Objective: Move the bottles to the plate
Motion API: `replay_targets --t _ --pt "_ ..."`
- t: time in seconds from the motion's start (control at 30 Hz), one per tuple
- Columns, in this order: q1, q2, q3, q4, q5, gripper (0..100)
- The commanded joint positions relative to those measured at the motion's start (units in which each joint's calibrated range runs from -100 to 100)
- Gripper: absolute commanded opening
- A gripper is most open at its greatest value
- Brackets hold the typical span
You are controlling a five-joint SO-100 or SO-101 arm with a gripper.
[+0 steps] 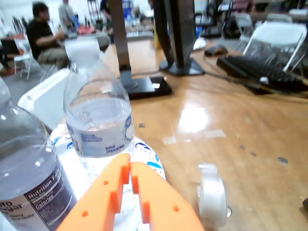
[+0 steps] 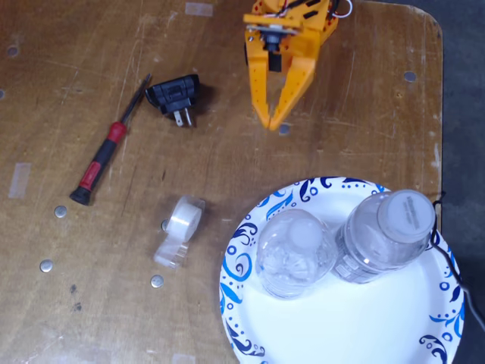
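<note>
Fixed view: the plate (image 2: pixel 333 334) occupies the lower right of the wooden table (image 2: pixel 91 45), with its right edge near the table edge. Both bottles stand upright on the plate's upper portion, side by side and touching or nearly so: the left bottle (image 2: pixel 294 254) and the right bottle (image 2: pixel 385 236), whose whitish cap faces the camera. The orange gripper (image 2: pixel 270 123) is at the top centre, well apart from the plate, fingertips pointing toward it; the jaws are fully closed and hold nothing. A clear tape roll (image 2: pixel 182 227) lies just left of the plate. A red-handled screwdriver (image 2: pixel 102 163) and a black plug adapter (image 2: pixel 176 97) lie at upper left. Wrist view: the gripper (image 1: pixel 130 169) points at the blue-and-white-labelled bottle (image 1: pixel 98 115); the second bottle (image 1: pixel 26 168) stands at the left edge.
</note>
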Motion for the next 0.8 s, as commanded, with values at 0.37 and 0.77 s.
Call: replay_targets --t 0.37,0.77 --pt "0.3 0.5 1.3 14.6 0.3 1" --pt "0.3 0.5 1.3 18.7 0.6 1"
